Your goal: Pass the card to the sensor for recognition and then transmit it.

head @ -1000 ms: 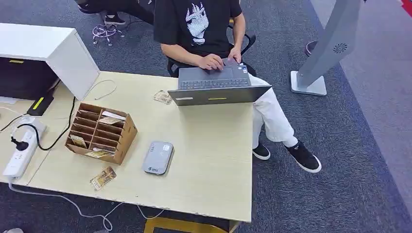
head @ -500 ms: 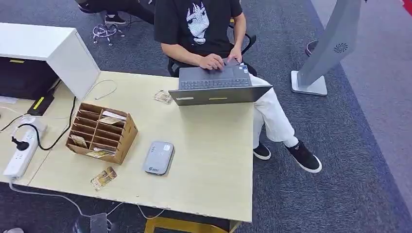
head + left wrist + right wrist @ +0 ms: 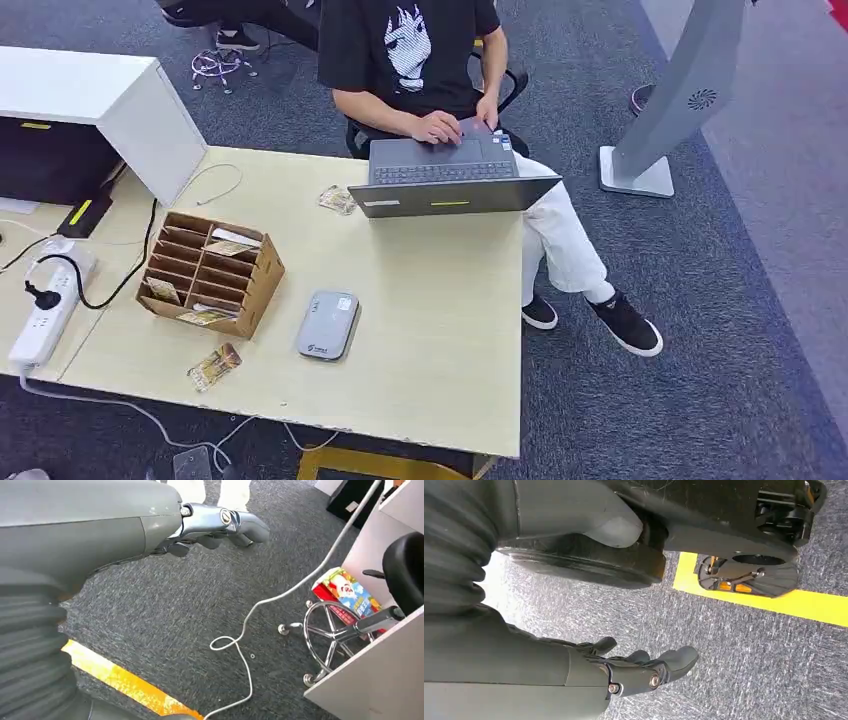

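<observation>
- On the table edge, the card (image 3: 213,367) lies flat; we judge fingers could push it off.
- Left hand (image 3: 210,527) and right hand (image 3: 639,670) hang loose, grasping nothing.
- We note the sensor (image 3: 327,324) sits near the card.

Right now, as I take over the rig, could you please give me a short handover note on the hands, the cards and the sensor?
Left hand: hangs over the carpet, holding nothing, fingers loosely curled.
Right hand: also low over the carpet, holding nothing.
Cards: one loose card lies near the table's front edge; more sit in the cardboard organizer; another card lies by the laptop.
Grey sensor: flat on the table, right of the organizer.
Done: nothing yet.
Left: pick up a card, present it to the sensor, then hand it on.
</observation>
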Action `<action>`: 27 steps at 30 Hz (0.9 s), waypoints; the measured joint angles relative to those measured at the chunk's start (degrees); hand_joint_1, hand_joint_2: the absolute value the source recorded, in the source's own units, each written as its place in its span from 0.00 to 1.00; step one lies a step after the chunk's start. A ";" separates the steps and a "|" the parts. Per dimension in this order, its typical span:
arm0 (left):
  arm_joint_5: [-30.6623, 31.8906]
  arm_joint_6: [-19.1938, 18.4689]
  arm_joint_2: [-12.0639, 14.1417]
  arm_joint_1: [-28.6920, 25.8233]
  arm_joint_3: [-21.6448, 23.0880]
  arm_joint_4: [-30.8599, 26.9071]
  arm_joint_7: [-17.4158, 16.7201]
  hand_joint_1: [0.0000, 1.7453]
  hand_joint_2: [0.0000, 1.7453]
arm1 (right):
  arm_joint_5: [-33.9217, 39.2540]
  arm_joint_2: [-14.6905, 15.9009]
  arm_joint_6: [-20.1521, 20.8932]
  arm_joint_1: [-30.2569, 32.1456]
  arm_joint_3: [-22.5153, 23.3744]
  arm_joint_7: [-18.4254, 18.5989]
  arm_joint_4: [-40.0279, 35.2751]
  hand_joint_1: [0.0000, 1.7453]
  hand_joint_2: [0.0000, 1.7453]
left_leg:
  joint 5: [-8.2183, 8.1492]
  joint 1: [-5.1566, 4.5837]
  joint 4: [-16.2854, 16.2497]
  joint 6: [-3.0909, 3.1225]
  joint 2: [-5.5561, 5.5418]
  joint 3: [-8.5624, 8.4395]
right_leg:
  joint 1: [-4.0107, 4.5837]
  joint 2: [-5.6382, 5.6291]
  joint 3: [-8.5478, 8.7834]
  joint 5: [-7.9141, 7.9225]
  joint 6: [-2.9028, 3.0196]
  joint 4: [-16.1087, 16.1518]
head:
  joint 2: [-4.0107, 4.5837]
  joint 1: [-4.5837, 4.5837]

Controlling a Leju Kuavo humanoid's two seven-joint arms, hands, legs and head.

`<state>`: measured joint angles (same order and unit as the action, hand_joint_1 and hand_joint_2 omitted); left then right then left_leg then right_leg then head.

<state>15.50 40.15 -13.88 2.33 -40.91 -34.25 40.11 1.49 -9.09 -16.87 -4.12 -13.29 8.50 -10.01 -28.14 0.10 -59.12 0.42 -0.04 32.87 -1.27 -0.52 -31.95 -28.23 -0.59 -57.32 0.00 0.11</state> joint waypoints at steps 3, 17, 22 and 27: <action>0.64 -0.02 -0.09 -0.06 -0.20 -0.31 0.00 0.00 1.00 | -0.04 0.00 0.00 0.00 0.04 -0.02 0.00 0.00 1.00 | 0.00 0.00 0.00 0.00 0.00 0.00 | 0.00 0.00 0.00 0.00 0.00 0.00 | 0.00 0.00; 0.36 -0.46 -2.05 -1.74 -0.83 -7.45 0.00 0.00 1.00 | -0.09 0.00 -0.02 0.02 0.66 -0.02 0.00 0.00 1.00 | 0.00 0.02 0.00 0.00 0.02 -0.01 | 0.02 -0.02 -0.01 0.00 0.00 0.00 | 0.00 0.00; -2.88 0.09 -2.82 -8.02 5.64 -32.56 0.20 0.00 1.00 | -0.04 -0.11 -0.17 0.22 1.22 -0.50 0.00 0.00 1.00 | -0.04 0.09 -0.01 -0.06 -0.20 -0.01 | 0.07 0.15 0.08 -0.13 -0.01 0.02 | 0.00 -0.20; -3.71 0.09 -3.12 -11.25 10.33 -45.93 0.20 0.00 1.00 | -0.15 -0.22 -0.22 0.21 1.57 -0.28 0.00 0.00 1.00 | -0.04 0.09 -0.01 -0.06 -0.17 -0.01 | 0.10 0.14 0.09 -0.10 0.02 0.02 | 0.00 -0.04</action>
<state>11.78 40.24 -17.00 -8.92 -30.58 -80.18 40.30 1.33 -9.31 -17.09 -3.91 -11.72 8.22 -10.01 -28.19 0.18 -59.13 0.37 -0.21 32.86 -1.18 -0.37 -31.86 -28.34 -0.58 -57.30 0.00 0.07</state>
